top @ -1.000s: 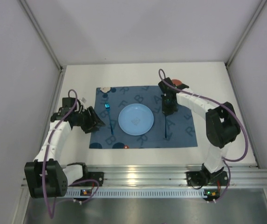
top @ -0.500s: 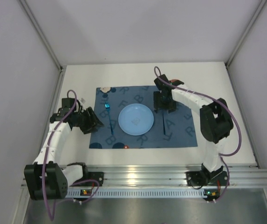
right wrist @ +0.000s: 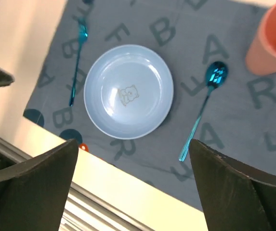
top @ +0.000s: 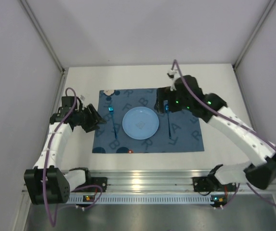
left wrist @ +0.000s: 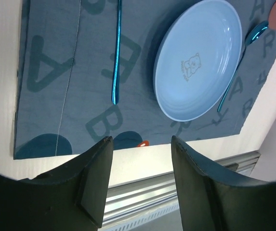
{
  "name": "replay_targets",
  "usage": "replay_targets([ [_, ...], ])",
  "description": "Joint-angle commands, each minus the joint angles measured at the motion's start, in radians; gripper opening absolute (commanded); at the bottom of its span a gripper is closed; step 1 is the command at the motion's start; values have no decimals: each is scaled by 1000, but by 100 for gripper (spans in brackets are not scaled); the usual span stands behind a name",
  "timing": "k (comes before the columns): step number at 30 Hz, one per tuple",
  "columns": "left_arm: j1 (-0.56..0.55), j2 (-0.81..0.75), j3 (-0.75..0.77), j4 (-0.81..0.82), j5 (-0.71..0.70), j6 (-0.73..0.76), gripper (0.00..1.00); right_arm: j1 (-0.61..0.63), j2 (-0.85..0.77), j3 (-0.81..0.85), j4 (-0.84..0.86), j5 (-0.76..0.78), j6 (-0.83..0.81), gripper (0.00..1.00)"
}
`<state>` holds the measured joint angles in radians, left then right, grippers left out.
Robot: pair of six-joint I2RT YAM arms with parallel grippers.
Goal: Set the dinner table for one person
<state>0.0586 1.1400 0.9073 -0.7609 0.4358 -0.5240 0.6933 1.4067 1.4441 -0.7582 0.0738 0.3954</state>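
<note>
On the white dinner table [top: 224, 86] lies a dark blue lettered mat [top: 186, 130]. A light blue plate [top: 140, 122] sits at its middle, with a teal fork [top: 111, 118] to its left and a teal spoon [top: 169, 124] to its right. The right wrist view shows the plate [right wrist: 128, 91], the spoon [right wrist: 205, 106], the fork [right wrist: 77, 57] and an orange cup [right wrist: 272, 38]. My right gripper [top: 164, 107] hangs high over the spoon's bowl end, wide open and empty [right wrist: 133, 142]. My left gripper [top: 93, 119] hovers at the mat's left edge, open and empty [left wrist: 141, 139].
A small pale cartoon face is printed at the mat's far left corner. The right arm hides the orange cup in the top view. An aluminium rail [top: 147, 180] runs along the near edge. Grey walls [top: 22, 96] close in the table on three sides.
My right gripper has opened, let go of the spoon and risen above it; the spoon now lies on the mat right of the plate. The left gripper has barely moved.
</note>
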Motion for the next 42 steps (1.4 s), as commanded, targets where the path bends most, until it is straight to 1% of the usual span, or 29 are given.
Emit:
replay_targets([
  [1,3,1,48,71,29,-56,57,6,-314,-144,138,85,-69,100],
  [2,3,4,65,69,27,-48,58,5,-395,-201,154,127,-69,100],
  [4,3,4,102,68,26,-27,63,3,-457,-252,158,226,-78,100],
  [6,-5,12,140,66,3,-15,65,3,-531,-327,192,260,-137,100],
  [7,-17,20,187,58,-32,-10,66,3,-552,-350,194,280,-160,100],
  [9,-54,8,222,77,-167,-7,68,3,-613,-402,203,293,-179,100],
  [10,-55,-8,232,121,-221,-5,69,3,-632,-430,201,294,-175,100],
  [11,-107,-28,223,164,-352,-4,70,3,-662,-441,197,293,-149,100],
  [12,-127,-87,207,208,-426,2,71,3,-675,-450,188,287,-130,100],
  [13,-150,-120,136,256,-518,31,71,3,-684,-467,180,275,-112,100],
  [14,-187,-161,81,420,-585,62,71,3,-702,-475,163,270,-89,100],
  [15,-200,-196,18,508,-653,103,71,3,-710,-482,155,268,-43,100],
  [16,-209,-259,-110,611,-675,196,71,3,-718,-494,151,262,-21,100],
  [17,-212,-282,-172,790,-687,252,72,3,-732,-501,142,253,-7,100],
  [18,-212,-298,-233,880,-697,304,74,3,-741,-507,138,242,15,100],
  [19,-212,-309,-343,963,-753,379,76,3,-753,-522,138,229,19,100],
  [20,-212,-304,-385,1074,-778,396,81,3,-776,-528,135,225,31,100],
  [22,-209,-243,-473,1152,-799,430,83,3,-802,-540,110,242,43,100],
  [25,-184,-131,-499,1213,-786,433,85,3,-862,-536,67,251,63,100],
  [26,-184,-67,-511,1250,-783,446,85,3,-889,-533,56,250,75,100],
  [27,-183,-42,-527,1293,-784,449,86,3,-900,-528,45,247,80,100],
  [28,-178,-13,-544,1374,-779,452,87,3,-908,-516,21,239,85,100],
  [29,-165,41,-548,1406,-779,441,87,3,-916,-508,4,236,95,100],
  [32,-146,125,-556,1538,-731,429,88,2,-913,-466,-75,238,129,100],
  [33,-146,191,-558,1572,-723,433,88,3,-910,-452,-93,233,135,100],
  [36,-144,303,-579,1716,-738,456,88,3,-890,-397,-145,187,137,100],
  [40,-123,392,-622,1854,-695,441,87,3,-861,-317,-210,184,158,100],
  [41,-112,415,-625,1920,-681,440,86,3,-851,-309,-217,185,177,100],
  [42,-111,438,-622,1921,-684,444,87,3,-844,-303,-220,187,184,100],
])
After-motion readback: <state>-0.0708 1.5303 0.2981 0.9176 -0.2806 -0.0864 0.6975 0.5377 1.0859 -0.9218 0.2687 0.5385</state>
